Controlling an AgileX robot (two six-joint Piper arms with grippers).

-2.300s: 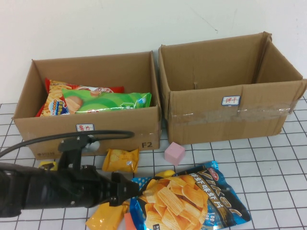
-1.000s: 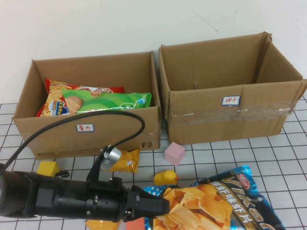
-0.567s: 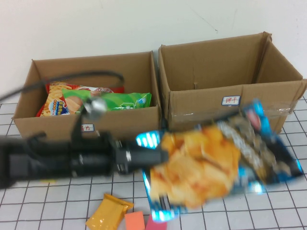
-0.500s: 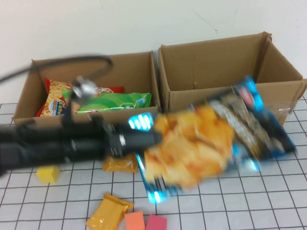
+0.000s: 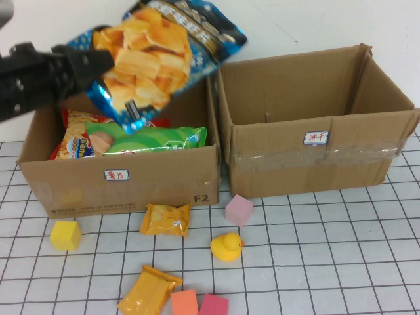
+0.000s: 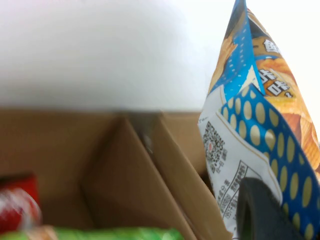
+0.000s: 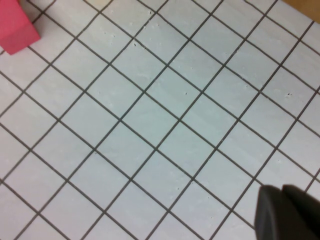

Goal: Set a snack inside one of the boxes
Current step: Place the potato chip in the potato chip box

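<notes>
While the blue chip bag point(image 5: 154, 56) hangs in the air above the left box point(image 5: 121, 184), over its rear right part, the left gripper point(image 5: 98, 62) is clamped on the bag's lower left edge, its arm reaching in from the left side of the high view. In the left wrist view the bag point(image 6: 260, 130) fills one side, its white panel and code mark against a dark finger point(image 6: 260, 215), with the box's inner corner behind. Inside the left box lie a green snack bag point(image 5: 147, 139) and a red and yellow snack bag point(image 5: 85, 134), leaning against each other. The right box point(image 5: 315, 125) stands just beside it, open.

On the gridded table point(image 5: 328, 262) in front of the boxes lie 2 small orange packets point(image 5: 166, 218) point(image 5: 147, 292), a yellow duck point(image 5: 226, 247), a pale pink cube point(image 5: 239, 209), a yellow cube point(image 5: 65, 235), and at the front edge an orange block point(image 5: 184, 303) touching a pink block point(image 5: 213, 305).

The right gripper point(image 7: 287, 212) shows only in its own wrist view, its fingers together and holding nothing, above bare grid squares with a pink block point(image 7: 17, 27) near 1 corner.
</notes>
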